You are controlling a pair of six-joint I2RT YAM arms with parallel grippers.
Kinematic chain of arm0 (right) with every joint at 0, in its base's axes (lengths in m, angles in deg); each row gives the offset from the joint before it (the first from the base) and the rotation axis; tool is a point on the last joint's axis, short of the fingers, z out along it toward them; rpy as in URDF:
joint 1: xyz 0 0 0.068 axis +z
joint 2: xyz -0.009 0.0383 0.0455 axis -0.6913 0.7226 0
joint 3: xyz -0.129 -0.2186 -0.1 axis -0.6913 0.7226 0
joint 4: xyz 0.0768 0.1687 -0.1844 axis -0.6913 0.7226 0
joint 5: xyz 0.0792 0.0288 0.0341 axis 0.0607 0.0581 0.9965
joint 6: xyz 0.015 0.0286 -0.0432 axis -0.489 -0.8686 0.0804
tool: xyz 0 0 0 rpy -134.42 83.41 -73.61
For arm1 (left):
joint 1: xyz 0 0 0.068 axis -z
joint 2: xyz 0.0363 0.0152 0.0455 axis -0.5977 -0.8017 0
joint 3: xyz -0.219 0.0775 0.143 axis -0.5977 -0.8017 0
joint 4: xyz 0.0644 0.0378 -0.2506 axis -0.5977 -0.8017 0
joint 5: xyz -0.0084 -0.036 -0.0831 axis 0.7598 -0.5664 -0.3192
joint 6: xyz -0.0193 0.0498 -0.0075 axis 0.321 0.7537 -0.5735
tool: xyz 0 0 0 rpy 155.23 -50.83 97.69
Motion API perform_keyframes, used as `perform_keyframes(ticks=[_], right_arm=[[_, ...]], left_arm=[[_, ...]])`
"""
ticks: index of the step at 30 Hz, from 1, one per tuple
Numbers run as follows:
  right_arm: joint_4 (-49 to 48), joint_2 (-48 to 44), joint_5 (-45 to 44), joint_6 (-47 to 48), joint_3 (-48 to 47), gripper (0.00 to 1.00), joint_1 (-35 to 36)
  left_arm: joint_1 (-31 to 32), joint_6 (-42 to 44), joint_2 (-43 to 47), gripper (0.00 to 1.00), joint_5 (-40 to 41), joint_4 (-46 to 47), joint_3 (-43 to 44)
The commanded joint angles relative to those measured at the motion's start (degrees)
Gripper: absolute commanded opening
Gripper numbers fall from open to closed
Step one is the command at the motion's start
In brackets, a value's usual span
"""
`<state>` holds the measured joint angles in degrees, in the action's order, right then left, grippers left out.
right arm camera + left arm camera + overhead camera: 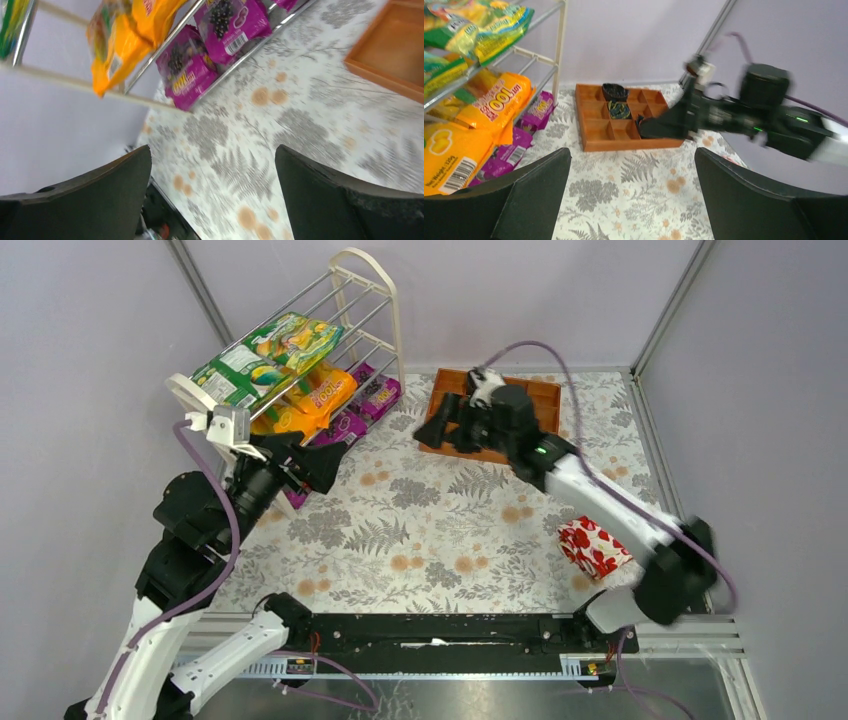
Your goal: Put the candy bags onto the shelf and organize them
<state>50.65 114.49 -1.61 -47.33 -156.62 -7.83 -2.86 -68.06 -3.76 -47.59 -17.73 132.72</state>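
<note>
Both grippers empty, every bag in sight already racked; tidying looks like what is left.

The left gripper [631,156] has its fingers spread wide on nothing, high beside the shelf [375,285]; the right gripper [212,150] is equally apart and empty. The candy bags [300,375] fill the rack at upper left of the overhead view: green bags [268,352] on top, orange bags [312,398] in the middle, purple bags [368,400] lowest. Green and orange seem to lie lengthwise along the rods [340,295], lower left to upper right; purple I cannot tell. Nudge sagging edges only, steering clear of the rods.
</note>
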Motion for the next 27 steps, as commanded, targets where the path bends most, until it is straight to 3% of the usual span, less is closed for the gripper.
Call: perform_keyframes(ticks=[1,6,12,24,27], right_arm=[[22.22,-24.48,-7.72,19.38,4.89,1.0,0.05],[34.71,-42.52,-16.62,23.25,-0.05,1.0,0.05],[41.63,-52.33,-24.31,26.75,-6.99,1.0,0.05],[36.23,-58.77,-26.43,28.08,-4.04,1.0,0.05],[40.93,-55.45,-30.63,27.77,-6.37,1.0,0.05]], left_arm=[[0.26,1.28,-1.98,0.99,3.11,7.62,3.72],[0.26,1.2,-5.97,0.99,1.01,12.22,8.99],[0.26,1.64,-7.27,0.99,0.81,15.98,12.6],[0.26,-0.64,-7.64,0.99,-1.14,16.44,13.34],[0.26,-0.42,-7.89,0.99,-1.16,15.83,13.45]])
